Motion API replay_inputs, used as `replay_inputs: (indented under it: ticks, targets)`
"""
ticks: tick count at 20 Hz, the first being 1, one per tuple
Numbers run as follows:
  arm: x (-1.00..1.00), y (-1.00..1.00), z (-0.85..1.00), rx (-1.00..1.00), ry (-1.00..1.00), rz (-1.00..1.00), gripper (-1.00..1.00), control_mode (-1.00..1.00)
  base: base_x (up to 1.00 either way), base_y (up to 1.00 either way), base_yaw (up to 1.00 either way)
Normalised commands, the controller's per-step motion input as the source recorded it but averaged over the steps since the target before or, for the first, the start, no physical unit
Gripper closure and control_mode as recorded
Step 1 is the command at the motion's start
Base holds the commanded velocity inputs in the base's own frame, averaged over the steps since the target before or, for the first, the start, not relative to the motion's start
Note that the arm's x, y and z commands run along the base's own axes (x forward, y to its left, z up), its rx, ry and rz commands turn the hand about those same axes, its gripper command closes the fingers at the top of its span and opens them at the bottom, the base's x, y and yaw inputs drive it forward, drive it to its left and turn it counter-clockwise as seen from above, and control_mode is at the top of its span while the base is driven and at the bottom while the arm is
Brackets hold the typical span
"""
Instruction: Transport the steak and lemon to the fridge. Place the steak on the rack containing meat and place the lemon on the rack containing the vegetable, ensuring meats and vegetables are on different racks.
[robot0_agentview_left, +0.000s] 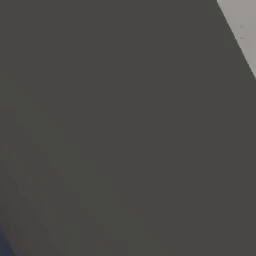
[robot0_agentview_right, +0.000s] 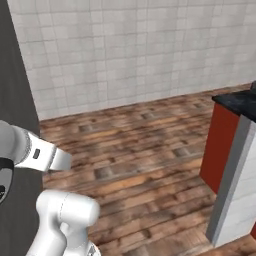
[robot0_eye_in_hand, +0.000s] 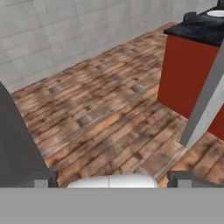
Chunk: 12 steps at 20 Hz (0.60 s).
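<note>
The steak, the lemon, the fridge and its racks are out of view. My gripper is open, and its two dark fingertips stand far apart at the bottom of the hand view with a white rounded shape between them. It looks down over a wooden floor towards a red cabinet. The white arm bends at the lower left of the right base view.
The red cabinet carries a black counter, and a light grey panel stands in front of it. A tiled wall closes the far side. A dark grey flat surface stands close on the left.
</note>
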Motion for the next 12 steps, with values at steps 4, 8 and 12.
replay_inputs:
  ticks: [4,8,12]
  targets:
    - [0.00,0.00,0.00,0.00,0.00,0.00,-1.00,1.00,1.00,0.87,-0.45]
    - [0.00,0.00,0.00,0.00,0.00,0.00,-1.00,1.00,1.00,0.91,-0.45]
    - [0.00,0.00,0.00,0.00,0.00,0.00,-1.00,1.00,1.00,0.96,-0.45]
